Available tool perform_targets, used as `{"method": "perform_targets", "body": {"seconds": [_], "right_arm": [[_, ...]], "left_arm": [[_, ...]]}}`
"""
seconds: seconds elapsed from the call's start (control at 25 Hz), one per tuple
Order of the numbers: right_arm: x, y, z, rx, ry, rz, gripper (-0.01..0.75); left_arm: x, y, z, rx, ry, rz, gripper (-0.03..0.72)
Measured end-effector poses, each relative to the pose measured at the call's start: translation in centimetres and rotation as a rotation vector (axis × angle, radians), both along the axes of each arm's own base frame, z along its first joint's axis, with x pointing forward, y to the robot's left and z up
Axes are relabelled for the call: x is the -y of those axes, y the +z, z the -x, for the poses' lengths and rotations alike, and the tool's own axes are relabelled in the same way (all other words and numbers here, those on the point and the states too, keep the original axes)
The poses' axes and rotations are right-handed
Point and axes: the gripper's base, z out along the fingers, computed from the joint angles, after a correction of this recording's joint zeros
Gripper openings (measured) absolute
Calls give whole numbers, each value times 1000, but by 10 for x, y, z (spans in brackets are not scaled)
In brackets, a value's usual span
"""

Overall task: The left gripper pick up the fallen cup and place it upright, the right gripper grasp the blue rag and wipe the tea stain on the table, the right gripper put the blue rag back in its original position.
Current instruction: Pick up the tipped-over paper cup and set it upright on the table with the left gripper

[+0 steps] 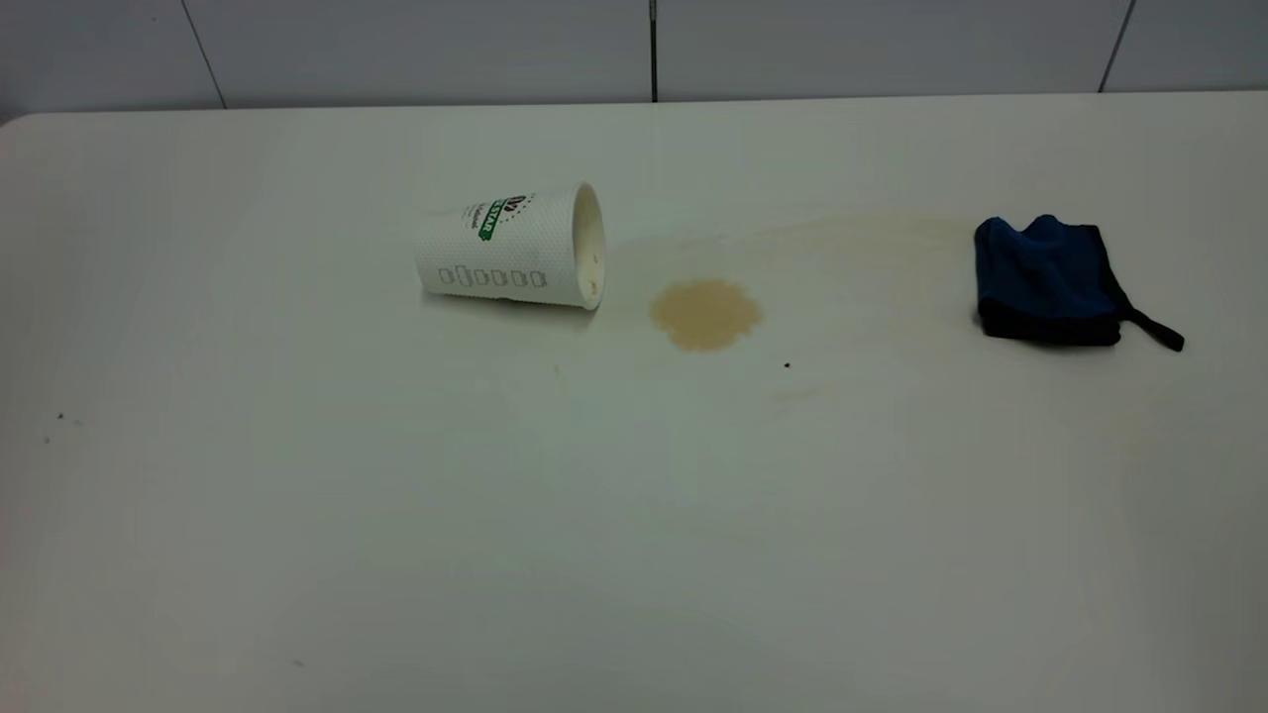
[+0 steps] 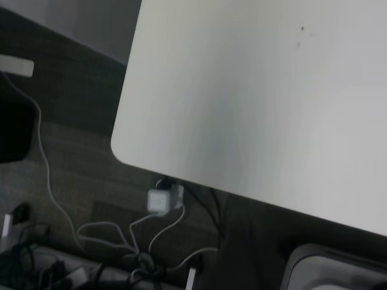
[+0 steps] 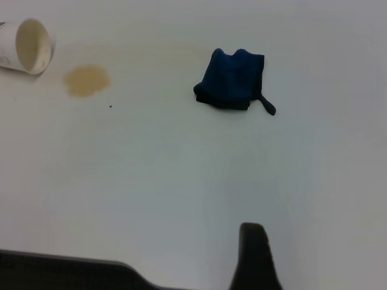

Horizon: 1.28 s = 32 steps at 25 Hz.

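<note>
The white paper cup with its green logo lies on its side on the table, mouth toward the tea stain, a tan blotch just to its right. The blue rag lies folded at the right, its black strap tail pointing right. Neither arm shows in the exterior view. The right wrist view shows the rag, the stain, the cup and one black finger of the right gripper, well short of the rag. The left wrist view shows a rounded table corner.
A tiny black speck lies right of the stain, with faint tan smears between stain and rag. Below the table corner the left wrist view shows dark floor, white cables and a plug. A tiled wall stands behind the table.
</note>
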Motion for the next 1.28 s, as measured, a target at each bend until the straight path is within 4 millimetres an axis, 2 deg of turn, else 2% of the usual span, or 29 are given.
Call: {"method": "perform_targets", "body": {"seconds": [0.12, 0.24, 0.44, 0.6, 0.8, 0.96, 1.12, 1.28], "right_arm": [[0, 0, 0, 0, 0, -1, 585], [0, 0, 0, 0, 0, -1, 585], [0, 0, 0, 0, 1, -2, 585], [0, 0, 0, 0, 1, -2, 585], [0, 0, 0, 0, 2, -2, 585], [0, 0, 0, 0, 2, -2, 585], [0, 0, 0, 0, 2, -2, 585], [0, 0, 0, 0, 2, -2, 585]], "left_arm": [[10, -6, -28, -56, -43, -36, 713], [34, -12, -61, -82, -110, -101, 713], [96, -33, -107, -156, -237, -220, 703], [158, -61, -142, -170, -367, -301, 700], [233, -98, -162, -175, -513, -354, 690], [278, -130, -174, -163, -596, -413, 684], [306, -162, -187, -163, -648, -458, 678], [321, -189, -202, -156, -654, -464, 673]]}}
